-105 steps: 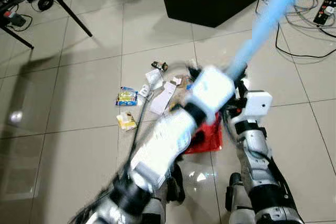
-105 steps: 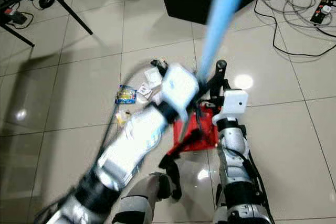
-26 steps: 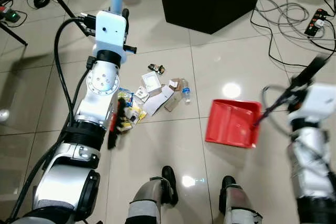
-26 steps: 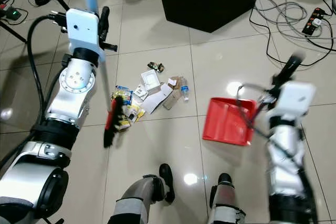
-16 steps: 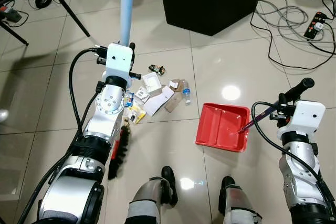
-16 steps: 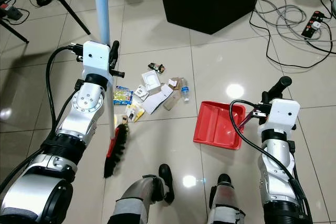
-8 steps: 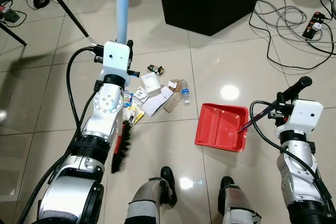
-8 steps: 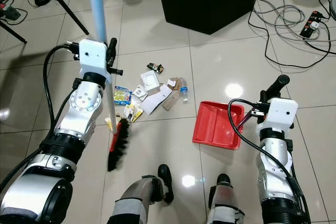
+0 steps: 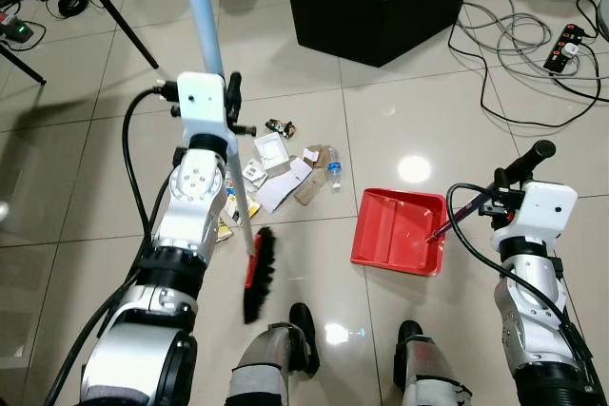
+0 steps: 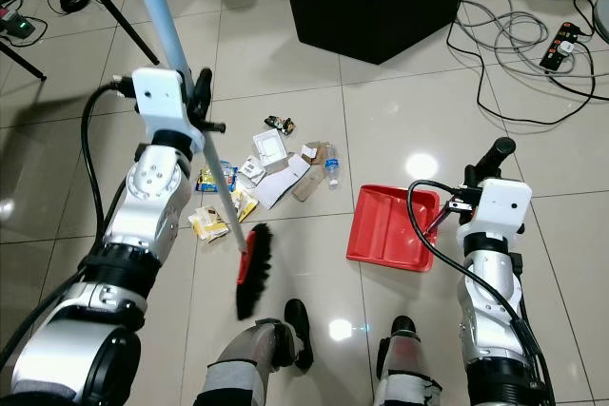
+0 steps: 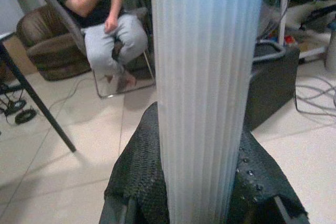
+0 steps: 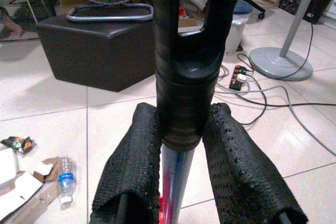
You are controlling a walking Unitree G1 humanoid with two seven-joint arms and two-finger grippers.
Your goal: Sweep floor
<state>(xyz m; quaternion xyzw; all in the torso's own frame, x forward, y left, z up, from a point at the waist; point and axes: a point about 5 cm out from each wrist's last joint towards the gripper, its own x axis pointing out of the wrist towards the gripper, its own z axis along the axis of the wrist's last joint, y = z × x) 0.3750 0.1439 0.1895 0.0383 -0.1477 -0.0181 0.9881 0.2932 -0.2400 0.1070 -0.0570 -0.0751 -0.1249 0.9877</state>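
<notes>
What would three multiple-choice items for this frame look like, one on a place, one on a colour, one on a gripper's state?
1. Where does the dustpan lie?
A. On the black ottoman
B. On the floor, on the robot's right of the litter
C. Under the folding table

2. What colour is the broom handle?
A. Light blue
B. Yellow
C. Green

3. What is the right gripper doing?
A. Hanging open
B. Pinching a bottle
C. Shut on the dustpan handle

Answers:
1 B, the red pan sits on the tiles beside the litter pile.
2 A, the pole in the left gripper is pale blue.
3 C, both fingers press the dustpan handle.
</notes>
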